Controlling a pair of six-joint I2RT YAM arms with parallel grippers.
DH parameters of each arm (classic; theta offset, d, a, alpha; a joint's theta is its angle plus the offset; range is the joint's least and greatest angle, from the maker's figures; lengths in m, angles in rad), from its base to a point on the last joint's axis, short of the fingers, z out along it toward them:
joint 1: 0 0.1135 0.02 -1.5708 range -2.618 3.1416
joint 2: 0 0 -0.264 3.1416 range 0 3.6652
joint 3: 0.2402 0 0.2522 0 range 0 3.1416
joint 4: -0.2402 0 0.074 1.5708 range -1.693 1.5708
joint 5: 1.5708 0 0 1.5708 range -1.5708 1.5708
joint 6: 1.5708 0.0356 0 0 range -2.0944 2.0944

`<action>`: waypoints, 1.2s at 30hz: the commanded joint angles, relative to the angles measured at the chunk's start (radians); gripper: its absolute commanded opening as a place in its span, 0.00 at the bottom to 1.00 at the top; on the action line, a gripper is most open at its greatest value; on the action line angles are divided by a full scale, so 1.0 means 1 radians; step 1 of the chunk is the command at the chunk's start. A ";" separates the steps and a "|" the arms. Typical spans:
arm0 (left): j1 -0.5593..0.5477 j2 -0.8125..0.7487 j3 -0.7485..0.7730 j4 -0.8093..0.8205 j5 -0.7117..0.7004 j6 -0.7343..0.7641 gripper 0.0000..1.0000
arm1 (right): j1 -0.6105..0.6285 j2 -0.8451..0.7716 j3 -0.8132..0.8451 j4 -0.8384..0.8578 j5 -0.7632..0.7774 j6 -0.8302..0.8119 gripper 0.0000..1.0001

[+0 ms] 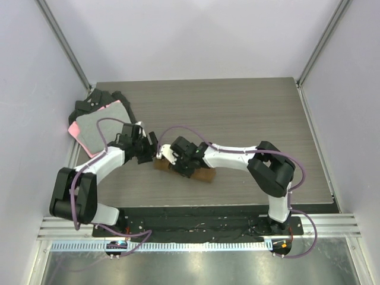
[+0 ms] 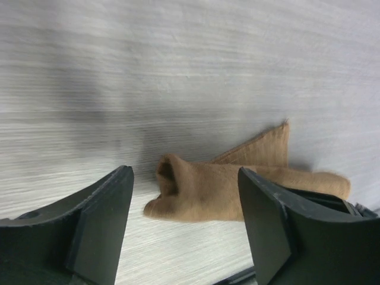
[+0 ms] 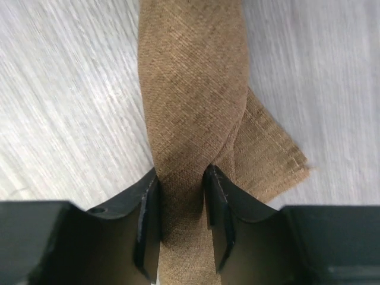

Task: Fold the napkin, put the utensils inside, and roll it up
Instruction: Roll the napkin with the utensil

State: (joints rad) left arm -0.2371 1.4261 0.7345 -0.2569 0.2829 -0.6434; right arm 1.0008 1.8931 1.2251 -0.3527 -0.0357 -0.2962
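Two grippers meet at the napkin, which lies as a tight brown roll on the tabletop, left of the middle and closer to the near edge than the far one. Its long axis runs roughly along that near edge, and the right end sits slightly nearer to it. A loose triangular corner pokes out from under the roll on one side.

The right gripper is the nearer one. It straddles the roll crosswise near its middle, with its jaws drawn in narrow so that both pads press the fabric from opposite sides — a pinch on the roll itself.

The left gripper sits just off the left tip, looking along the roll at its open, tube-like end. Its jaws stand wide and hold nothing, and the fabric lies ahead of them, untouched. No utensil shows anywhere; whether one is wrapped inside I cannot tell.

Any tidying or tightening turns on that axis — the right arm already has hold across it, and the left would have to come in end-on.
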 commanded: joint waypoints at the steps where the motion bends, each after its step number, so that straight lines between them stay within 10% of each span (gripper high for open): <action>1: 0.005 -0.110 -0.029 -0.012 -0.142 -0.002 0.78 | -0.053 0.066 0.114 -0.215 -0.249 0.084 0.37; 15: 0.005 -0.314 -0.250 0.303 0.030 -0.009 0.74 | -0.261 0.210 0.269 -0.335 -0.831 0.157 0.33; 36: -0.021 -0.049 -0.297 0.576 0.122 -0.001 0.35 | -0.330 0.354 0.289 -0.333 -0.925 0.164 0.29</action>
State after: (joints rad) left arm -0.2489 1.3396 0.4412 0.2119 0.3725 -0.6533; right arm 0.6735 2.2200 1.4956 -0.6765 -0.9722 -0.1341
